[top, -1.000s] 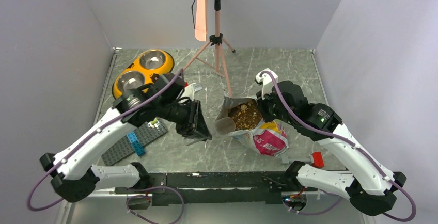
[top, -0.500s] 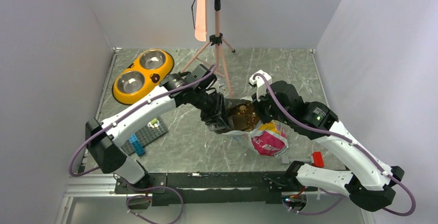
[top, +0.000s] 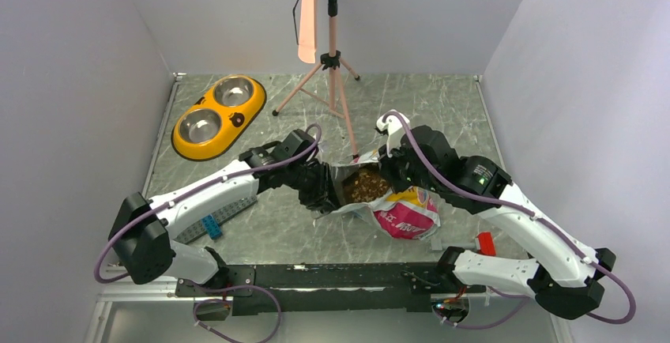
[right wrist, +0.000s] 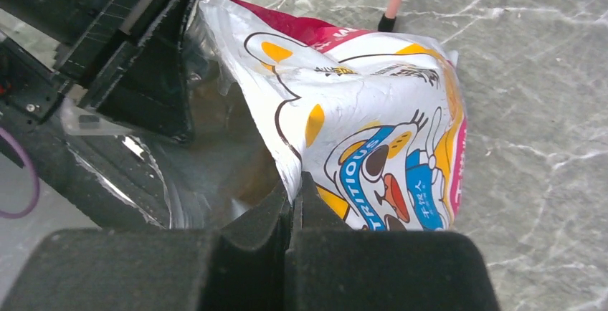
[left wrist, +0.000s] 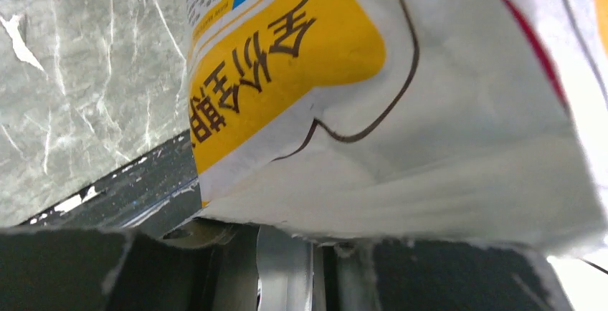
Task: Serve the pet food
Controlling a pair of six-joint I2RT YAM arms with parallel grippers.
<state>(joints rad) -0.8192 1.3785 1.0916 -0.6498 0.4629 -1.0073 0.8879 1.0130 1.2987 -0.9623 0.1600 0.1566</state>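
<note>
Right gripper [right wrist: 292, 190]: jaws closed, pinching rim of bag [right wrist: 358, 110]. Left gripper [top: 320, 189]: at opposite rim, jaws nearly closed, holding something. Pet food [top: 363, 186]: inside open bag, between both grippers' jaws.

**CAMERA PLACEMENT: THREE VIEWS**

Top external view: mounted high and behind the arm bases. It looks down and forward over the whole marble-pattern table [top: 442, 106]. From this distance it takes in both arms, the side walls and the tripod [top: 332, 66] at the back.

Left wrist view: set low, almost against the printed bag [left wrist: 401, 110], which fills most of the frame. A strip of table and a dark rail [left wrist: 122, 182] show at left.

Right wrist view: close range. It looks down past the right gripper [right wrist: 294, 189], whose fingers [right wrist: 244, 254] fill the bottom edge, onto the bag's open mouth.

Shared field: all three views include the bag. The top and right wrist views also share one tripod foot and the table around it.
</note>
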